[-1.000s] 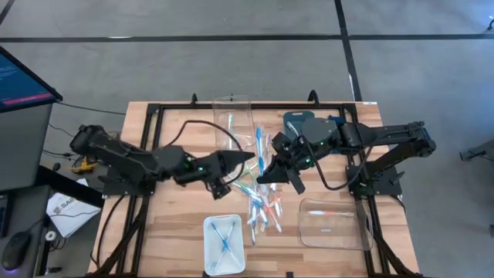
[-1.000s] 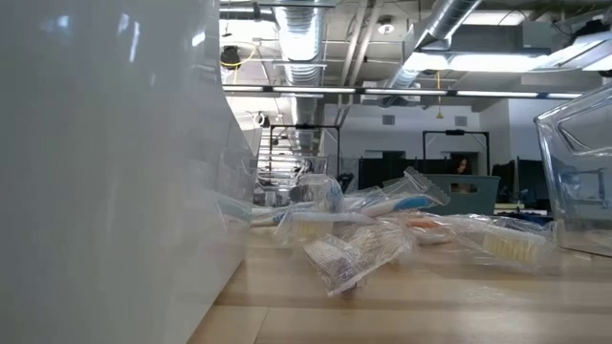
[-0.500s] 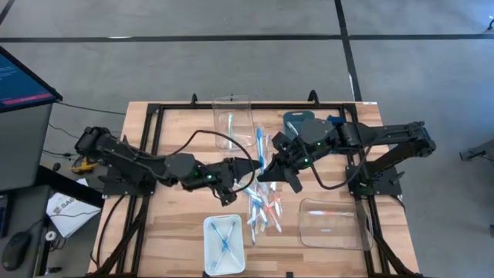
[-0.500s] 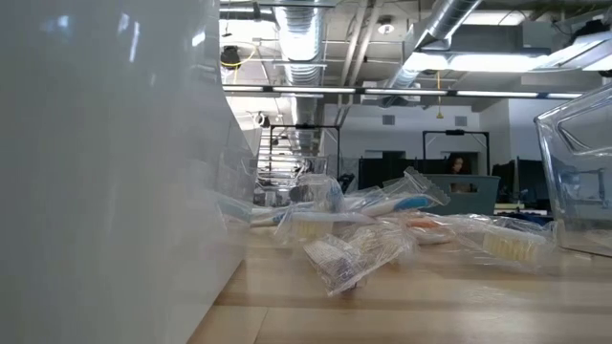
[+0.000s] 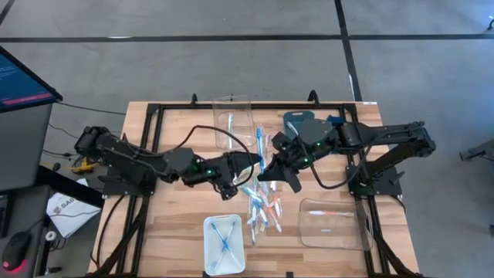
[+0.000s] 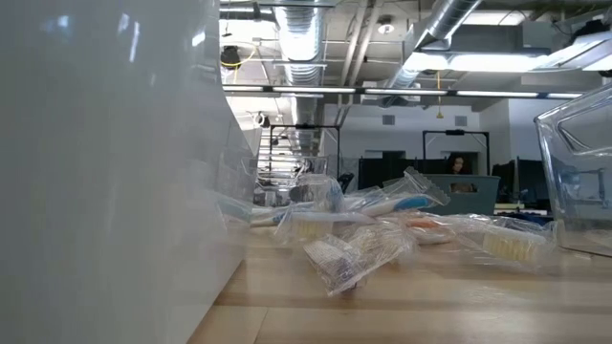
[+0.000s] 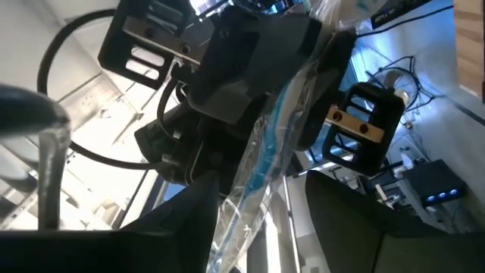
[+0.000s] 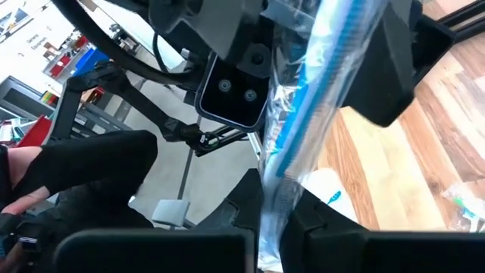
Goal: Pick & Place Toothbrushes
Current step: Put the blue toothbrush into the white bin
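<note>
Right end effector (image 5: 265,171) clamps 1 wrapped toothbrush (image 8: 303,129) above the desk (image 5: 177,224) (mid-handover, apparently); left end effector (image 5: 253,160) spreads wide to receive it.

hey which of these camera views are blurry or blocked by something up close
Low view: a white bin wall up close blocks its left side, out of focus; the wrapped toothbrushes behind look soft. Left wrist view: dim, with bright glare around the wrapped toothbrush. High view: unobstructed.
</note>
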